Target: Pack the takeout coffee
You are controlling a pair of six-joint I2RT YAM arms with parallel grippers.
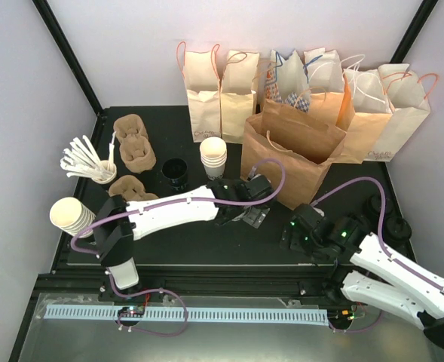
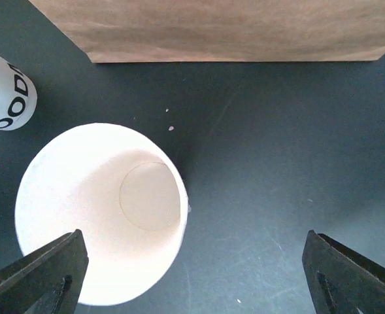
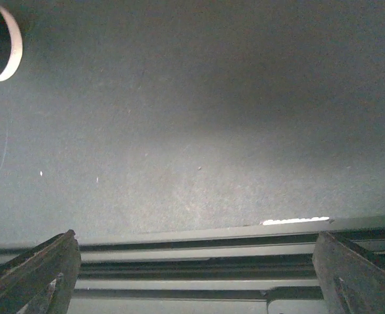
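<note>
The takeout coffee's cup is in view. A single white paper cup (image 2: 100,209), open-topped with no lid, stands on the dark table just in front of a large open brown bag (image 2: 225,29) (image 1: 297,151). My left gripper (image 2: 192,261) (image 1: 250,213) hovers over it, open wide. The cup sits by the left finger (image 2: 45,271), while the right finger (image 2: 352,275) is far from it over bare table. In the top view the arm hides this cup. My right gripper (image 3: 195,261) (image 1: 293,234) is open and empty above the table's near edge.
A row of brown handled bags (image 1: 312,90) lines the back. A stack of white cups (image 1: 213,157), black lids (image 1: 174,172), cup carriers (image 1: 133,143), stirrers (image 1: 90,160) and another cup stack (image 1: 71,215) sit on the left. A lettered white cup (image 2: 2,91) stands nearby.
</note>
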